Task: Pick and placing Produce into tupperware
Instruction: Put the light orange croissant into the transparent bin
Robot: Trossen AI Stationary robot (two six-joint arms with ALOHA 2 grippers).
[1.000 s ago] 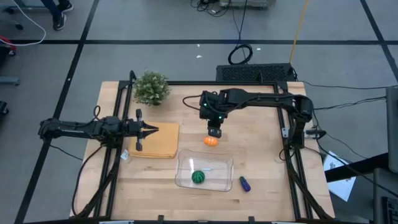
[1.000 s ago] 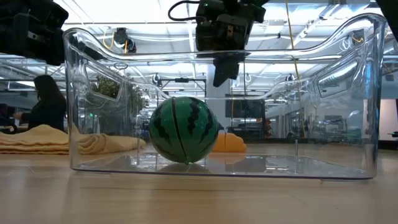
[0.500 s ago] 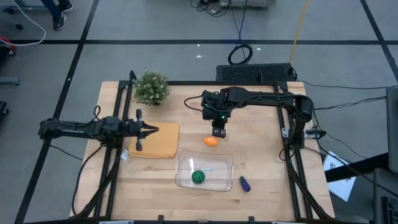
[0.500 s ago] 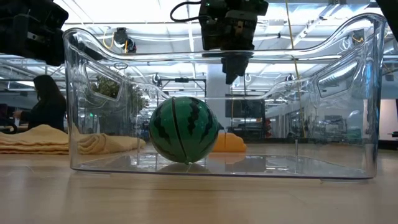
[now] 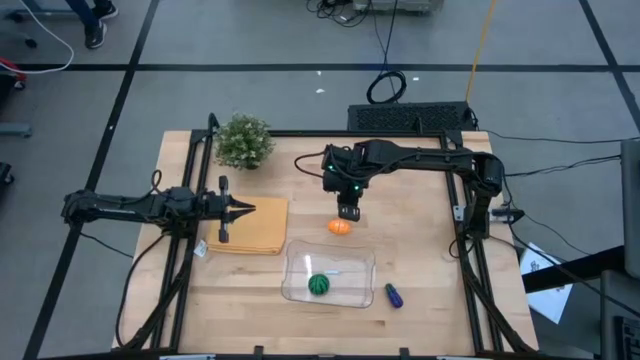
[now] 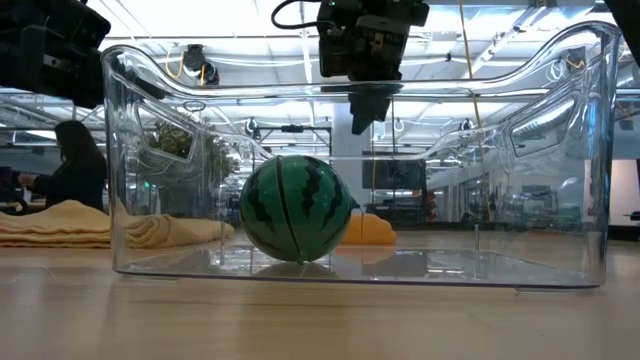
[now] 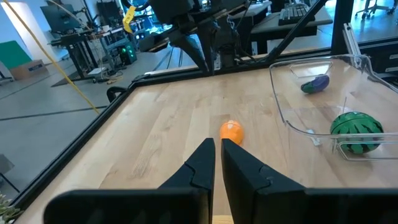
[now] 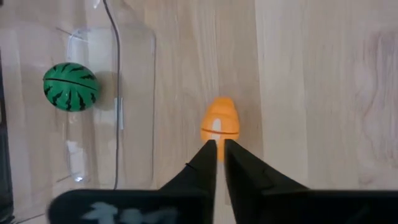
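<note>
Right pincer (image 5: 347,212) sits just above and behind the orange piece (image 5: 339,227), fingers nearly together with only a sliver of gap in its wrist view, holding nothing. Over the last second it drifted a bit sideways and came back, staying at about the same height; no descent, no real opening. The orange piece hasn't moved: lying on the bare table (image 5: 420,250), just outside the tub (image 5: 296,262), on its far side.

Left pincer (image 5: 245,208) parked over the tan cloth (image 5: 250,230), closed, empty, unchanged.

Status:
- green striped ball (image 5: 318,285) already inside the tub
- orange piece next in line, not yet grasped
- blue-purple piece (image 5: 393,296) on the table just beside the tub's right edge, untouched

My read: the right arm is lining up on the orange piece. The fingers need to spread well wider before dropping, or they'll land on top and may shove it away.
</note>
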